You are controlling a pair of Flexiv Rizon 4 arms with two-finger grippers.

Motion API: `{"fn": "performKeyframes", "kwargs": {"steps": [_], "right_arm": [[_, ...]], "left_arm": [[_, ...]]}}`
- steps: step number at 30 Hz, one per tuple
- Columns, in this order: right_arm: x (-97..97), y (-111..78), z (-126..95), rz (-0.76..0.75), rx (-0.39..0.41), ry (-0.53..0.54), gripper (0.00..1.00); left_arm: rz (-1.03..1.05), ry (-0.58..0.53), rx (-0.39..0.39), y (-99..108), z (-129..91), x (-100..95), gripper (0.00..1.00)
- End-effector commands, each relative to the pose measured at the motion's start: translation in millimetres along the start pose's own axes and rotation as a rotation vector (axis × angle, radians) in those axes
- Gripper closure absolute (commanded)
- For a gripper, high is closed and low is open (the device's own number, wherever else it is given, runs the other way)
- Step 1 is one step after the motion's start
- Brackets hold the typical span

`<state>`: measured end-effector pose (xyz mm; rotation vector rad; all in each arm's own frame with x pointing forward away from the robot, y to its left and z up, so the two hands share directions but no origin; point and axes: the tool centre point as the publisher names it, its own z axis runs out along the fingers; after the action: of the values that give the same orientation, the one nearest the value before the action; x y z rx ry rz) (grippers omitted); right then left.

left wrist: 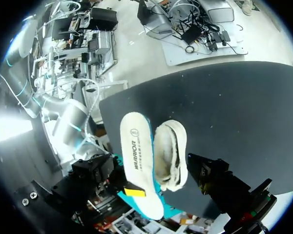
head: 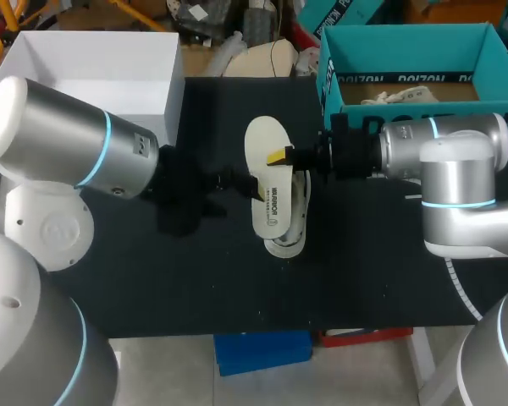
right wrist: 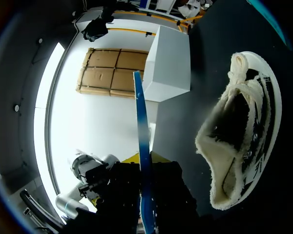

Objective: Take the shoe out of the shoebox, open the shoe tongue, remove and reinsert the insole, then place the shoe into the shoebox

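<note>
A white insole (head: 267, 182) hangs above the middle of the black table, and my right gripper (head: 281, 156) is shut on its edge. The right wrist view shows the insole (right wrist: 142, 161) edge-on with its blue underside, clamped between the fingers. The pale fabric shoe (head: 294, 227) stands upright on the table just below and beside the insole, also seen as the shoe (right wrist: 234, 141) and the shoe (left wrist: 170, 156). My left gripper (head: 241, 181) stands open just left of the insole (left wrist: 136, 161), touching nothing.
The teal shoebox (head: 330, 76) stands open at the back right with a pale item (head: 406, 91) inside. A white box (head: 93, 68) sits at the back left. Black table surface (head: 237, 288) lies bare toward the front edge.
</note>
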<state>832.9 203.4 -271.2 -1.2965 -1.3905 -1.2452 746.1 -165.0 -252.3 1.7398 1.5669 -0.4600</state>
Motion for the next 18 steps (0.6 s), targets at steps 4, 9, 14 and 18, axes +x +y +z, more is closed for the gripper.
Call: {"fn": "performKeyframes", "kwargs": {"steps": [4,9,14,18], "right_arm": [[0.5,-0.2,0.5,0.001,-0.001,-0.003,1.0],[0.5,-0.2,0.5,0.001,-0.001,-0.003,1.0],[0.5,-0.2,0.5,0.001,-0.001,-0.003,1.0],[0.5,-0.2,0.5,0.001,-0.001,-0.003,1.0]], "left_arm": [[-0.169,-0.471,0.101,2.6,-0.7,9.0,0.0],[-0.171,-0.486,0.056,5.3,-1.8,11.5,0.0],[-0.183,-0.509,0.064,5.0,-2.1,11.1,0.0],[-0.183,-0.509,0.064,5.0,-2.1,11.1,0.0]]}}
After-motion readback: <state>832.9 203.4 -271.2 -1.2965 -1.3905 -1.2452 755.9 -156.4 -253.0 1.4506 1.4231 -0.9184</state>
